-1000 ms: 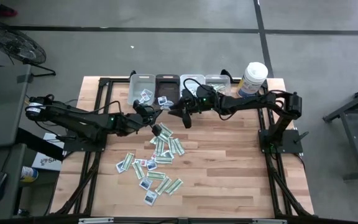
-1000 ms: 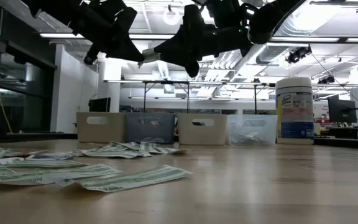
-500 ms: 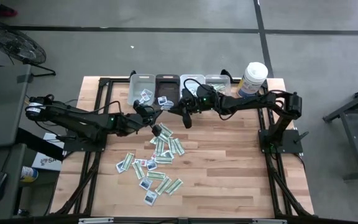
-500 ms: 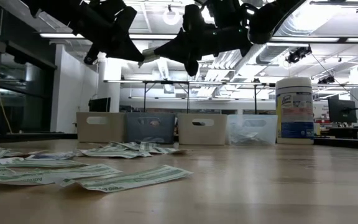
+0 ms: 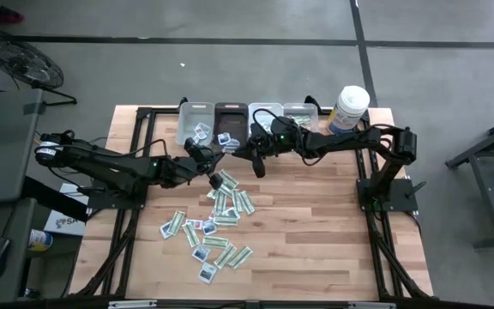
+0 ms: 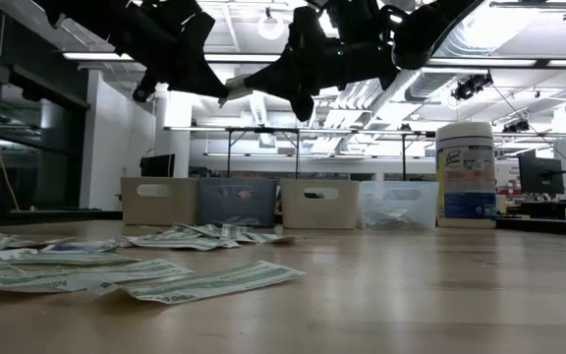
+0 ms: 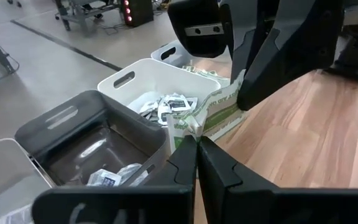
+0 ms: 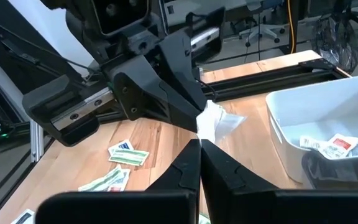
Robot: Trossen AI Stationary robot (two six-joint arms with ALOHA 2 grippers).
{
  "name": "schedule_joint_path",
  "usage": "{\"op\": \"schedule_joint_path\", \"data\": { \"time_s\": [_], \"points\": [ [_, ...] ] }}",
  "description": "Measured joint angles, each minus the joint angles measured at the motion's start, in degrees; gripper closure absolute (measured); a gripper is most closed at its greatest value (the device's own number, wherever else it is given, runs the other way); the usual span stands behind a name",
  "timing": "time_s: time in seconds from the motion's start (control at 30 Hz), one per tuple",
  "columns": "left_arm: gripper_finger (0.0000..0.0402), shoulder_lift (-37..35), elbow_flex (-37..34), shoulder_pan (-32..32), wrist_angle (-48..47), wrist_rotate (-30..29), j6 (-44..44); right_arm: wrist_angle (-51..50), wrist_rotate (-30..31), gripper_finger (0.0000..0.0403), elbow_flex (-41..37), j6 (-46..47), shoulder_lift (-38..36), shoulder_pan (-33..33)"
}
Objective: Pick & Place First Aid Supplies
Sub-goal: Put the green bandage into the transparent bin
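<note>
A narrow green-and-white packet, one of the first aid supplies, hangs in the air between my two grippers, just in front of the row of bins. My left gripper is shut on one end and my right gripper is shut on the other. In the low view the packet shows high above the table between the two dark hands. Many more packets lie flat in a loose pile on the wooden table. Some packets lie in the bins. My left gripper pinches the packet's near end between its two fingertips. It comes about level from the table's left side. The packet is clear of the table and reaches across to the other gripper. My right gripper pinches the packet's opposite end between its two fingertips. It comes about level from the table's right side, tip to tip with the left fingers. The packet looks crumpled there and touches nothing below.
Several small bins stand side by side along the far edge. A tall white canister with a blue label stands to their right. The right part of the tabletop is bare wood.
My right gripper has shut on the free end of the packet that my left gripper holds. Both arms have stayed in place, and the packet has stayed clear of the table.
</note>
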Motion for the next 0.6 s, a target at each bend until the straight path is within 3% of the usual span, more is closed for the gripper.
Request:
{"op": "schedule_joint_path", "data": {
  "time_s": [0.1, 0.27, 0.43, 0.6],
  "points": [
    [0.0380, 0.0, 0.0, 0.0, 0.0, 0.3, 1.7, -0.6, 0.0, 0.0403, 0.0, 0.0, 0.0, 0.0],
    [0.0312, -0.1, 0.0, 0.0, -1.4, -0.6, 3.8, -2.7, 0.1, 0.0403, 0.0, 0.1, 0.0, 0.0],
    [0.0247, -0.2, 0.0, 0.0, -7.0, -3.1, -0.4, -5.9, -0.3, 0.0403, 0.0, -0.3, -0.5, 0.0],
    [0.0212, -0.2, 0.0, 0.0, -9.6, -3.0, -2.6, -9.8, 1.3, 0.0403, 0.0, -2.5, -2.9, 0.0]
  ]
}}
